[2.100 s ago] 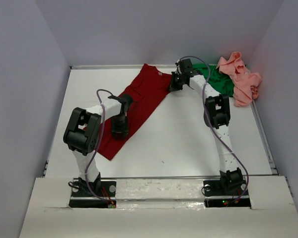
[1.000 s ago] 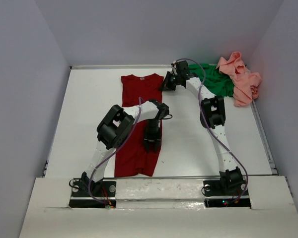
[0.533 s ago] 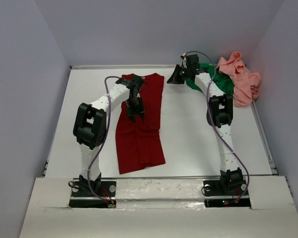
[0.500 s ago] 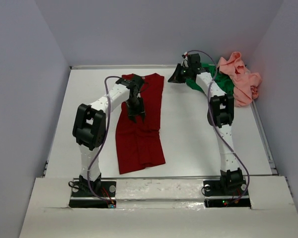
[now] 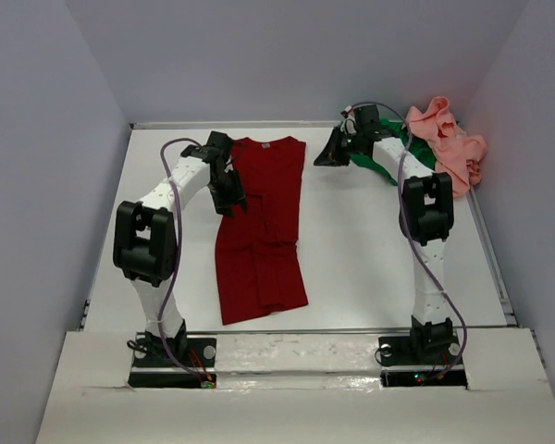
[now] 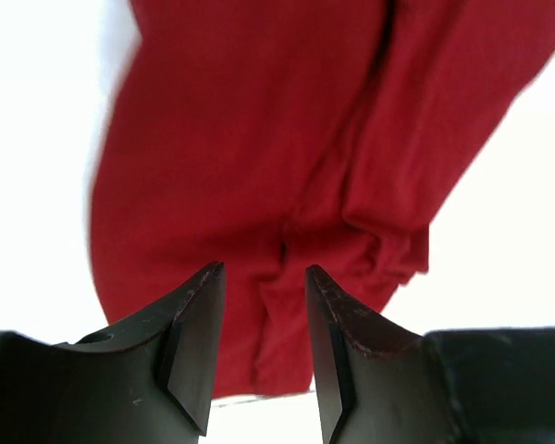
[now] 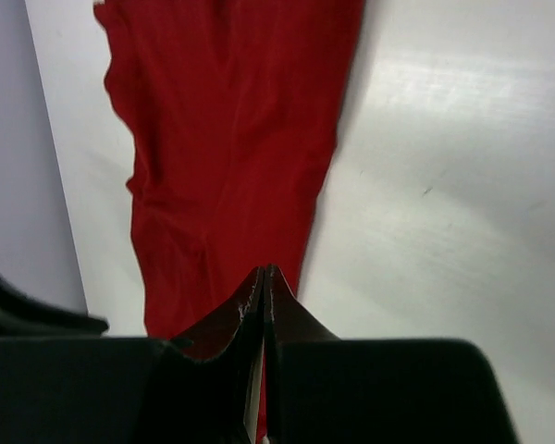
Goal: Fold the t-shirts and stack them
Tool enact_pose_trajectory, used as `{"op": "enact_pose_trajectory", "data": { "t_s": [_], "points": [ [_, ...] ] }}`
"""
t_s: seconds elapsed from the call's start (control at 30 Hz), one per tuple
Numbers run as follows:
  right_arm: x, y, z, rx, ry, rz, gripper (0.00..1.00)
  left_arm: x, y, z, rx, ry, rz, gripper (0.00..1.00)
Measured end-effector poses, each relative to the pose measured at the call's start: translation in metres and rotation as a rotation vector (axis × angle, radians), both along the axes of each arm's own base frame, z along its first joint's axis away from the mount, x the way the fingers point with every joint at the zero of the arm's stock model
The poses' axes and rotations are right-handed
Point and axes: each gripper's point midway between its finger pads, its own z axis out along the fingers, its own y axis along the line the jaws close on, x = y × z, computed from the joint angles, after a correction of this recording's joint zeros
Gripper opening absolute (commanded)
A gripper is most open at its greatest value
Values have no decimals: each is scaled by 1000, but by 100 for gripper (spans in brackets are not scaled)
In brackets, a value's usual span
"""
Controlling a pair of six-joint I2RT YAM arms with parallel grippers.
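Left gripper (image 6: 262, 270): the jaws stand partly open with nothing between them. It hangs just above the left long edge of the dark red t-shirt (image 5: 264, 231), towards its collar end.

Right gripper (image 7: 264, 271): the fingers are pressed together with no cloth seen between them. It sits off the shirt's right side at the collar end, clear of the cloth.

The dark red t-shirt lies flat on the table (image 5: 370, 259) as a long narrow strip. Its collar is at the far end and its hem at the near end, where the layers sit a little uneven and rucked.

Judged step: the crosswise fold. You should open the right gripper before coming in. Take both far corners at the same level, pinch through every layer, then carry them towards the hem low and together so the strip does not twist.

The green t-shirt (image 5: 377, 166) is bunched to the right of the red one, partly behind the right arm. The salmon pink t-shirt (image 5: 453, 153) is crumpled further right. Neither is folded yet.
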Motion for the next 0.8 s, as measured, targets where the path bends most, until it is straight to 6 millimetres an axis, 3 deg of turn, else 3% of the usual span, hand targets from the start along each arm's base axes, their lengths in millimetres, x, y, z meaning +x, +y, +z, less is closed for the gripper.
{"op": "enact_pose_trajectory", "data": {
  "t_s": [0.03,0.07,0.13,0.2,0.37,0.53,0.8],
  "points": [
    [-12,4,0,2,19,14,21,6,5,-3,-2,-10,15,50],
    [-25,9,1,7,40,29,38,10,8,-4,-3,-16,24,50],
    [-46,20,4,13,62,66,48,25,15,-12,-15,-36,41,50],
    [-63,32,5,19,73,104,50,38,21,-25,-24,-45,49,50],
    [-109,60,-1,34,141,189,12,61,25,-55,-38,-48,21,50],
    [-129,70,-17,29,198,214,1,74,17,-65,-68,-72,-28,49],
    [-156,81,-40,0,265,240,0,77,16,-68,-70,-80,-64,49]
  ]
}}
